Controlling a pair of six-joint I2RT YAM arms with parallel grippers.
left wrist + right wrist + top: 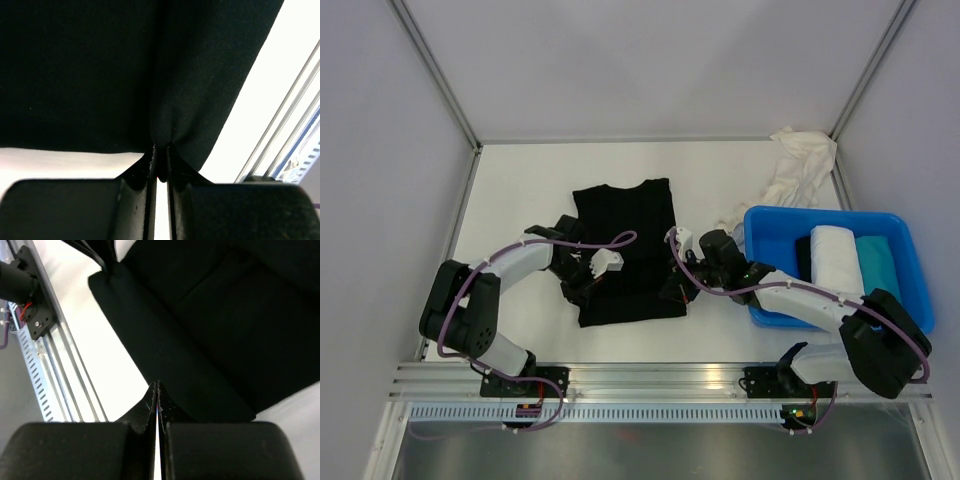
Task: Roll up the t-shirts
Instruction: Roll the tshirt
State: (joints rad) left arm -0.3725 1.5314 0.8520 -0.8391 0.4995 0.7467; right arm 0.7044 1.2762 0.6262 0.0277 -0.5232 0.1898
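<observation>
Matt black cloth t-shirt (625,250); tub (820,212) seemingly glossy plastic.

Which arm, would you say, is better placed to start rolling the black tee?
Left, probably: the left gripper pinches the tee, cloth puckered at its tips. The right gripper is shut at the hem's edge, grip unclear.

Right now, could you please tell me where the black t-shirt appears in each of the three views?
Top external: the black t-shirt lies flat mid-table.
Left wrist: it fills the upper picture.
Right wrist: upper right, slanting down to centre.
Shared landmark: the metal rail at the table's near edge, on the right in left wrist, on the left in right wrist.
</observation>
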